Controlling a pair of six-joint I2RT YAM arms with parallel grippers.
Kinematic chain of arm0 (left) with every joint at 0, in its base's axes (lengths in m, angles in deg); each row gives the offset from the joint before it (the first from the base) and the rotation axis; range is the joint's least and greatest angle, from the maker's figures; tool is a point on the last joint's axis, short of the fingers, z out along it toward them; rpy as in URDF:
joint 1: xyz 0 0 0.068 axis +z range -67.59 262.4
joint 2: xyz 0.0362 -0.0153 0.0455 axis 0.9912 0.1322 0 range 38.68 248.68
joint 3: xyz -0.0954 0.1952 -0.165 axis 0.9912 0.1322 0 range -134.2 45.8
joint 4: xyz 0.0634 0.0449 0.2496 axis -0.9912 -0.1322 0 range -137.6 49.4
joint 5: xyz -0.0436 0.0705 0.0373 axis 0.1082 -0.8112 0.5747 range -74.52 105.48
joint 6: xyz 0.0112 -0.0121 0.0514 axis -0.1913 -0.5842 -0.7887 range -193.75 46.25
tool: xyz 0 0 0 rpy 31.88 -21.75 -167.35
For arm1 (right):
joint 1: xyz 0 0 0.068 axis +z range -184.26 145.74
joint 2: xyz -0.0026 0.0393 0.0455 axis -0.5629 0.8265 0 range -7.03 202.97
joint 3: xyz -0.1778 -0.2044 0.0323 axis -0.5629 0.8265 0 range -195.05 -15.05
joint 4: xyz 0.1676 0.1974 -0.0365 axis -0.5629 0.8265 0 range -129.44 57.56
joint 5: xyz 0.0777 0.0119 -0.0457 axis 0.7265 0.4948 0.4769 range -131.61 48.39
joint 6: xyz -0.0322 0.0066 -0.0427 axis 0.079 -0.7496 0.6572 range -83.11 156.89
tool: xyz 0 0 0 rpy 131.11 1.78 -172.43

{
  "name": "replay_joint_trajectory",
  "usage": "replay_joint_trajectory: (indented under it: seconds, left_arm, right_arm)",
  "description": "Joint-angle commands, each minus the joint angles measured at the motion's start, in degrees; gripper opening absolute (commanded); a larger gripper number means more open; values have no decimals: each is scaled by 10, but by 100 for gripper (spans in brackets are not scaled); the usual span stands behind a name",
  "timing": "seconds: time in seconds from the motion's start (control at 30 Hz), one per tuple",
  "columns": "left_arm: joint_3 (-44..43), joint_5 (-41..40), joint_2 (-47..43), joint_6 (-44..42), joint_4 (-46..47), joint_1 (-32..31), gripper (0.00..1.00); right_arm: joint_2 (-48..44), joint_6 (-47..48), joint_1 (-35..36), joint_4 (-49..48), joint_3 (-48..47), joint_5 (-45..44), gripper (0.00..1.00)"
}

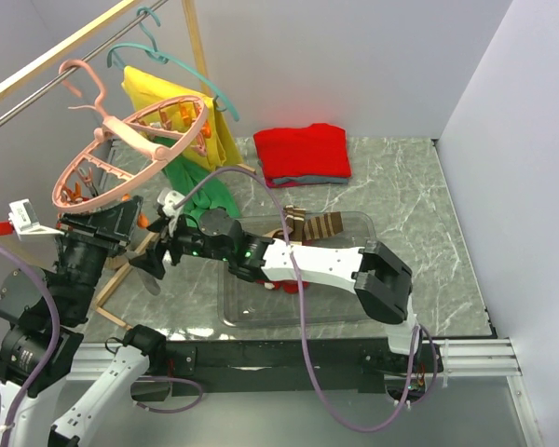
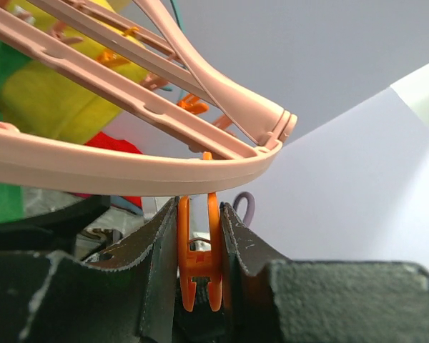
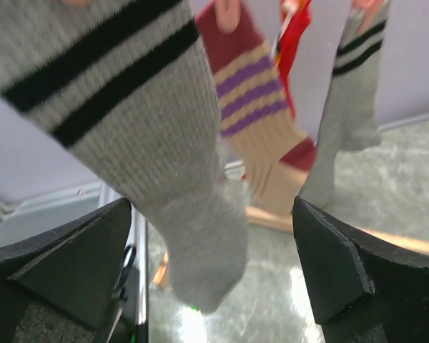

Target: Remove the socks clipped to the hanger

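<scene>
**DESK:** What does the top external view show?

**PHOTOGRAPHER:** The pink ring hanger point(image 1: 140, 140) hangs tilted from a metal rod at upper left. A teal coat hanger point(image 1: 168, 58) and a yellow shirt point(image 1: 182, 107) are beside it. The left gripper point(image 1: 135, 223) reaches the ring's lower rim, and the right gripper point(image 1: 163, 244) sits just beside it, under the ring. One brown striped sock point(image 1: 312, 226) lies in a clear bin point(image 1: 354, 307) on the marbled table point(image 1: 401, 186). A folded red garment point(image 1: 303, 154) lies behind the bin.

**DESK:** And the left wrist view?

**PHOTOGRAPHER:** The left gripper's fingers are pressed against both sides of an orange clip point(image 2: 200, 275), pinching it. The clip hangs straight down from the hanger's rim.

**DESK:** The right wrist view?

**PHOTOGRAPHER:** The right gripper's fingers are spread wide. A grey sock with black stripes point(image 3: 157, 164) dangles between them, and whether either finger touches it cannot be told. Behind it hang a maroon, tan and purple striped sock point(image 3: 261, 121) and a second grey sock point(image 3: 350, 107). All three are held at the top by pink clips point(image 3: 227, 13).
</scene>
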Motion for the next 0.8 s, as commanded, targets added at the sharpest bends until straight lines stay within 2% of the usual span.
replay_joint_trajectory:
  seconds: [0.0,0.17,0.43,0.6,0.7,0.73,0.77]
  left_arm:
    - [-19,51,14,38,53,-1,12]
    - [-20,47,15,43,48,-1,13]
    - [-17,42,14,42,49,-2,13]
    - [-17,53,16,44,52,-2,13]
    - [-19,50,14,45,48,-2,13]
    - [-19,50,12,45,48,-2,13]
    - [-16,49,10,44,47,-2,14]
  right_arm:
    - [23,11,4,-17,-58,-16,98]
    - [35,1,9,-29,-73,7,90]
    - [26,-2,22,-59,-33,15,88]
    - [45,5,22,-38,-67,-14,87]
    - [60,6,22,-27,-93,-16,78]
    - [61,4,22,-25,-95,-14,64]
    - [61,1,22,-27,-96,-14,56]
